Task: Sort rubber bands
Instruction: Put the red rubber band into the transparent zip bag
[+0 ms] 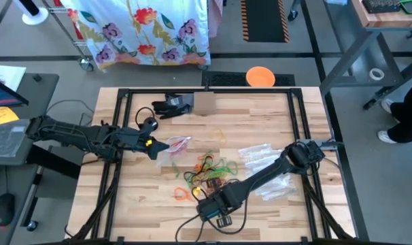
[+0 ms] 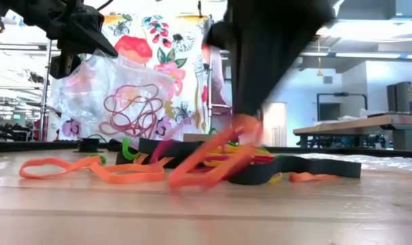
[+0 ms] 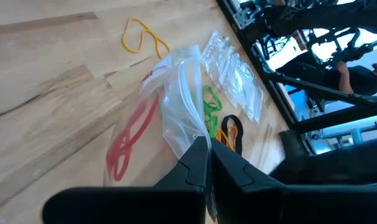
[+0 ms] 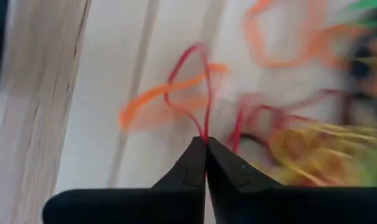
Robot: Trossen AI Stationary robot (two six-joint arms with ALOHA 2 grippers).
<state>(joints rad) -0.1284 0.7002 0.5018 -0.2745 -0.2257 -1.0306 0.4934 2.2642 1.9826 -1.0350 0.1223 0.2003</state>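
One red band (image 4: pixel 204 93) in right claw (image 4: pixel 206 144)

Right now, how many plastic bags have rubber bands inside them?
1: the clear bag in the left claw, holding red bands. The spare bags lying on the right of the table look empty, though stacked ones could hide some.

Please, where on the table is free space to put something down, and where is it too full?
Bare wood lies on the table in front of the left gripper, and behind the rubber bands near the cardboard piece. It is crowded in the middle, around the right gripper and the clear bags.
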